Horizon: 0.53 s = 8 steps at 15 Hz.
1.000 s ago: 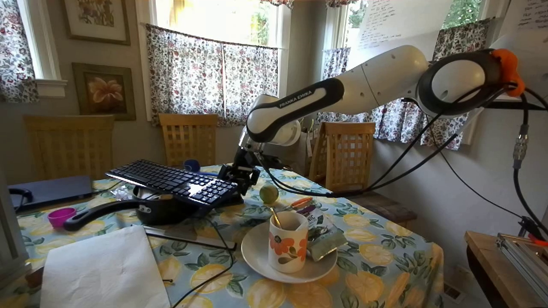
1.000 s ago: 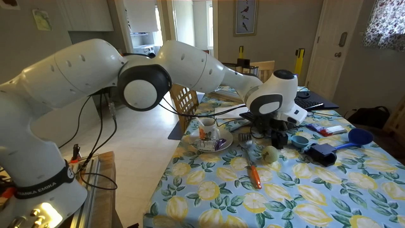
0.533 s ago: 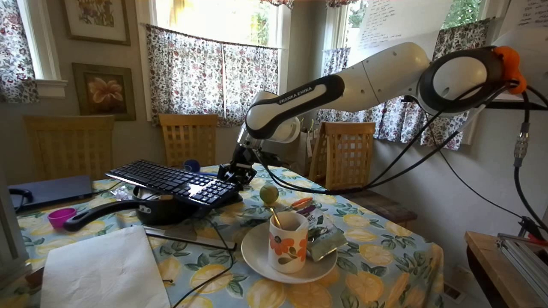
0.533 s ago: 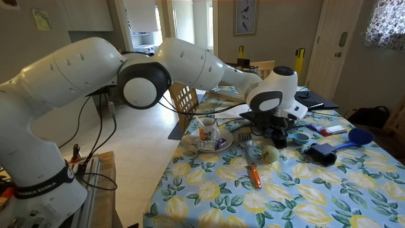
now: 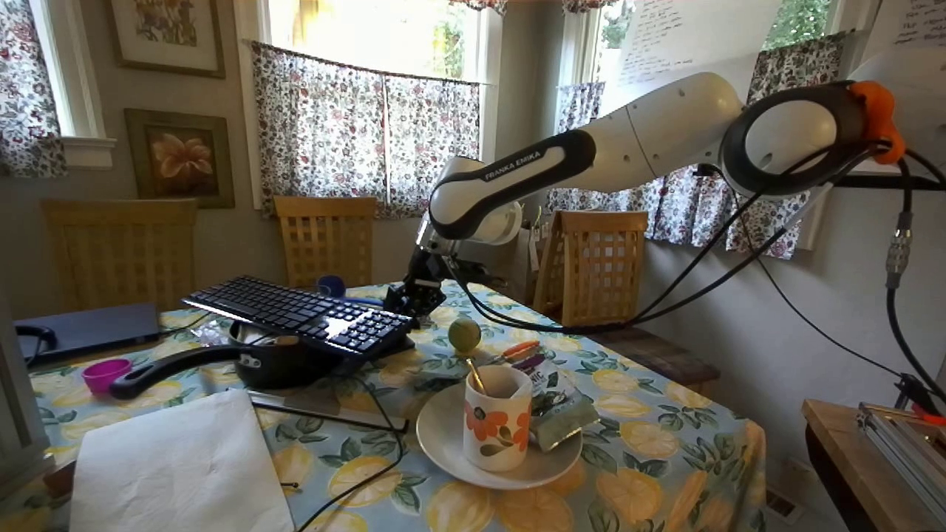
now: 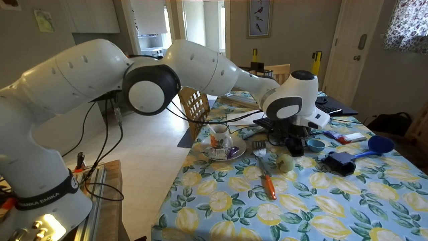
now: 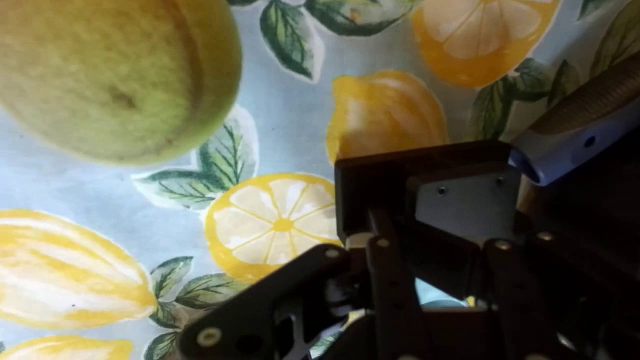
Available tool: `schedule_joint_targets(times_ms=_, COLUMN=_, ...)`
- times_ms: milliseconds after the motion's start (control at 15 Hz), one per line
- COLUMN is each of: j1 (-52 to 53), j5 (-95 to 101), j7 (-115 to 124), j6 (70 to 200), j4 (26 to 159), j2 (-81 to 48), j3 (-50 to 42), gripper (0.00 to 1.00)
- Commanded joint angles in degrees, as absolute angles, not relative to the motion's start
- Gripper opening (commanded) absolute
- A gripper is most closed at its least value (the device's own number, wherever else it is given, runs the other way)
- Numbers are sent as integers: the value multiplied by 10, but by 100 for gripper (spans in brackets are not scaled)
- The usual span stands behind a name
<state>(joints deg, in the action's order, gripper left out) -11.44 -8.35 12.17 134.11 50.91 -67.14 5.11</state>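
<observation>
Green fruit [image 7: 115, 75] resting just beside closed jaws

From where I'm standing, the jaws are drawn together, with nothing I can make out between them. The fruit sits on the tabletop [image 6: 240, 207], near them but not touching, on the side away from the keyboard [image 5: 288, 307] propped over a pan [image 5: 273, 369]. Real or imitation, I can't tell. It looks firm and fairly light to me, its dull skin probably not too slippery, but being so round it would likely roll at a nudge. Best hold, I'd say, is across the widest part, one half of the jaws on each flank, clear of the brown streak [image 7: 186, 50], squeezing gently in case it bruises. As they stand, the jaws would have to part first. A small blue bowl [image 6: 316, 145] also stands close beside them.
</observation>
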Motion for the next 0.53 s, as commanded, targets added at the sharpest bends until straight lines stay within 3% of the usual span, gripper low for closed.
schedule_joint_targets(times_ms=0, j1=-114, j5=-75, j7=123, j6=1330, j4=532, j2=-653, j3=39, gripper=1)
schedule_joint_targets(times_ms=67, j1=-114, j5=-75, j7=119, j6=1325, j4=533, j2=-652, j3=38, gripper=29)
schedule_joint_targets(times_ms=200, j1=-117, j5=-76, j7=89, j6=1323, j4=543, j2=-646, j3=45, gripper=36)
schedule_joint_targets(times_ms=467, j1=-126, j5=-85, j7=-1, j6=1356, j4=556, j2=-638, j3=65, gripper=64)
